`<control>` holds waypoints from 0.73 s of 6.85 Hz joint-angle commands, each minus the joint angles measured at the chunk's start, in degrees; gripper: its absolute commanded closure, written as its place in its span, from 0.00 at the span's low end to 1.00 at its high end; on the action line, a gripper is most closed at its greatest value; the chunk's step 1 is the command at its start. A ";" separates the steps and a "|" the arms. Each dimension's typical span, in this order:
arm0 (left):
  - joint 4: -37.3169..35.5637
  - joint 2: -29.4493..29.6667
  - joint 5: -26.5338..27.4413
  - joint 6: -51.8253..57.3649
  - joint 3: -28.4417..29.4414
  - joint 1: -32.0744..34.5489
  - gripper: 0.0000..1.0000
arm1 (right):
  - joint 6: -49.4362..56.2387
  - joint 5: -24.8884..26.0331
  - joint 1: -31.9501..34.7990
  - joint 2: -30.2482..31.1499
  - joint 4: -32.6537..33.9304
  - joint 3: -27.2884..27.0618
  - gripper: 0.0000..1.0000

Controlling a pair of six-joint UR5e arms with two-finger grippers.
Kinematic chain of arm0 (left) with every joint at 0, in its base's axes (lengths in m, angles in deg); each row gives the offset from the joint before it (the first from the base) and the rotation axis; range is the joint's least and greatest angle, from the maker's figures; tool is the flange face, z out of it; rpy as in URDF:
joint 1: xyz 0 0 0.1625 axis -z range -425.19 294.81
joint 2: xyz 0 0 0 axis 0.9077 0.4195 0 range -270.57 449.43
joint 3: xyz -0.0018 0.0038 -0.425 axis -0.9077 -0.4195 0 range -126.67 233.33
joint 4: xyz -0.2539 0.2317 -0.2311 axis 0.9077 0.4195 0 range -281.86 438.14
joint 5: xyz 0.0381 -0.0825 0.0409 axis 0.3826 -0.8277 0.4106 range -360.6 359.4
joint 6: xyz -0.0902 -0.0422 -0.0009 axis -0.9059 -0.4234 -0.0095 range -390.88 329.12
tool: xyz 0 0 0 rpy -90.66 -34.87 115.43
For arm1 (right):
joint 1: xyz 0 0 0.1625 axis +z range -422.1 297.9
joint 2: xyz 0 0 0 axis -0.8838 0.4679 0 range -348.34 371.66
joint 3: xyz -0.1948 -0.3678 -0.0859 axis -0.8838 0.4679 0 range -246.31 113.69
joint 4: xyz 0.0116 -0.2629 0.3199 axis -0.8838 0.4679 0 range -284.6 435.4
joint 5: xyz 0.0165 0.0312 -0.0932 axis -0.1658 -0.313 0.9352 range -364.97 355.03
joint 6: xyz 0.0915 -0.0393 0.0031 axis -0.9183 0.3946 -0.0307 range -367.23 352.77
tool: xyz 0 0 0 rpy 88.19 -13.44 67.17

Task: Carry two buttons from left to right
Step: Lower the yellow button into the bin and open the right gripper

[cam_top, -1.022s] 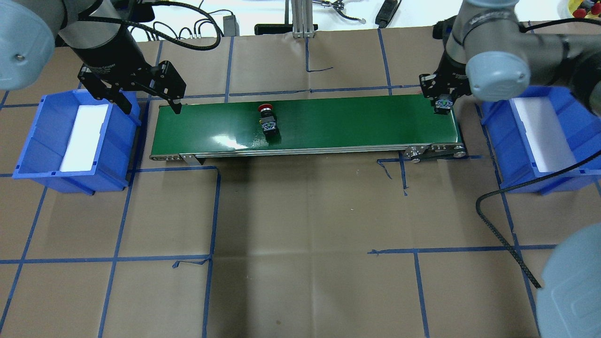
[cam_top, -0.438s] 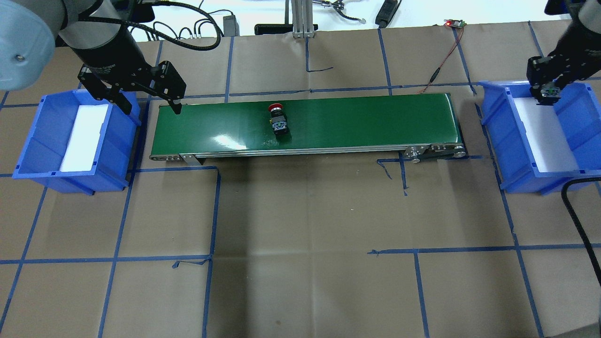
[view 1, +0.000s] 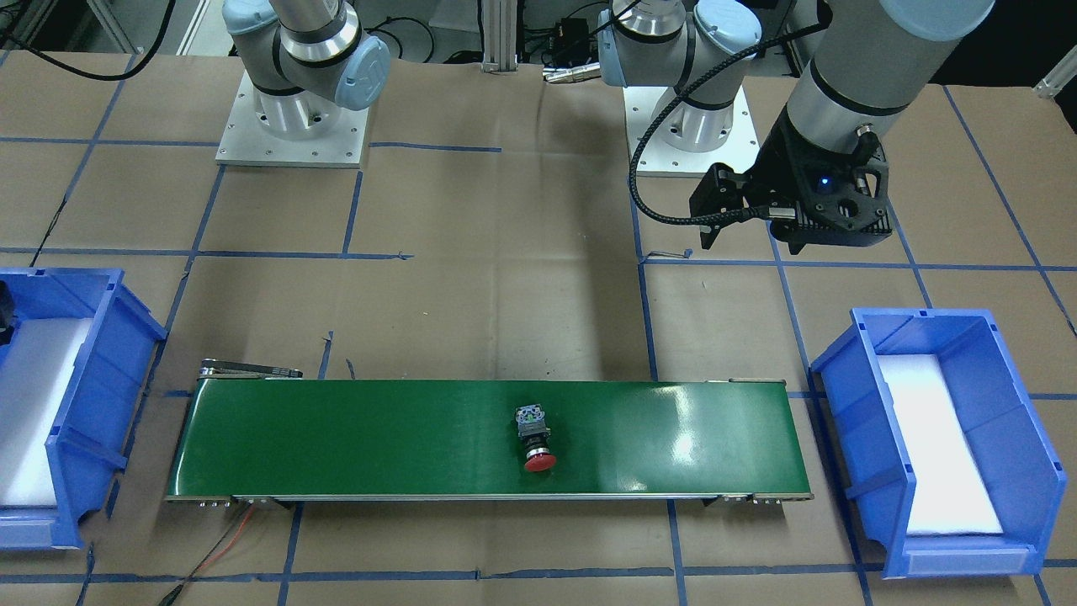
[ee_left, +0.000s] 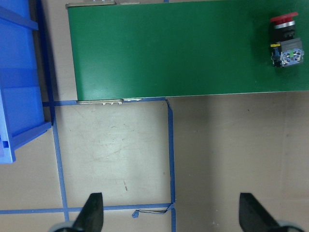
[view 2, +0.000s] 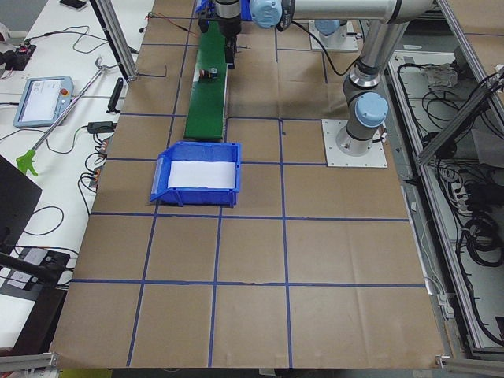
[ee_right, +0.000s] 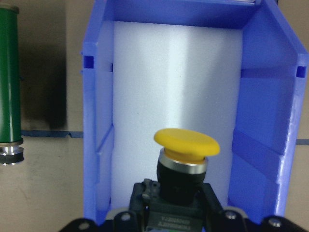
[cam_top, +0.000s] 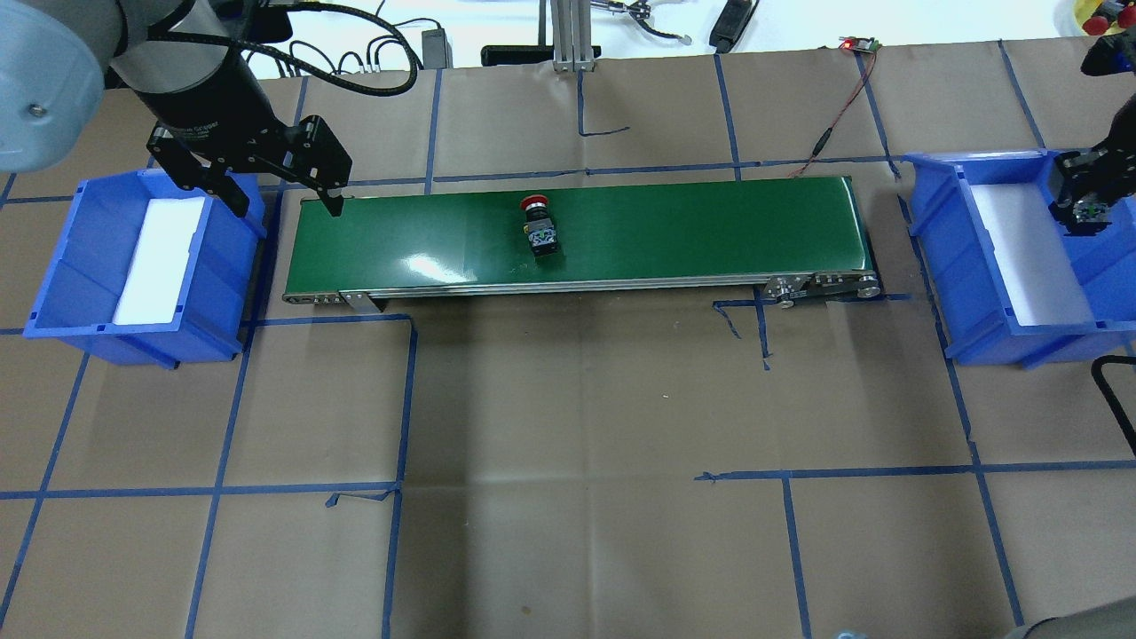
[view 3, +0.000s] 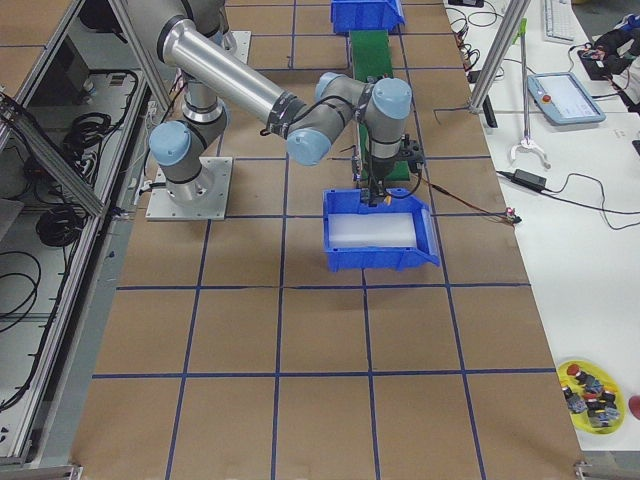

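The red-capped button [cam_top: 540, 227] lies on its side on the green conveyor belt [cam_top: 692, 231], a little left of the middle; it also shows in the front view [view 1: 536, 442] and the left wrist view [ee_left: 285, 41]. My left gripper [cam_top: 286, 202] is open and empty, hovering between the left blue bin [cam_top: 53, 257] and the belt's left end. My right gripper [cam_top: 1084, 209] is shut on the yellow-capped button [ee_right: 187, 142] and holds it above the right blue bin [cam_top: 932, 231], over its white foam floor [ee_right: 174, 77].
Both bins have white foam floors. A yellow dish of spare buttons [view 3: 592, 390] sits on the white surface at the robot's right end of the table. A black cable [cam_top: 1114, 395] loops at the front right. A thin red wire [cam_top: 834, 133] runs behind the belt's right end.
My right gripper has carried the yellow button from the belt's right end to above the right bin. The red button has ridden rightward along the belt. The left arm has not moved.
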 commanded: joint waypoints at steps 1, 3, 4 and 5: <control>0.00 0.12 0.00 -0.06 0.15 0.00 0.00 | 3.40 -1.12 -2.44 -0.34 9.91 -8.33 0.98; -0.09 0.38 0.00 -0.41 0.32 0.00 0.00 | 4.29 -1.22 -2.72 -2.09 12.77 -11.00 0.97; -0.52 0.30 -0.09 -0.50 0.33 0.00 0.00 | 4.29 -1.22 -2.80 -4.11 13.56 -11.27 0.97; -0.79 0.39 -0.09 -0.33 0.24 0.00 0.00 | 4.29 -1.22 -2.80 -5.87 15.05 -11.27 0.95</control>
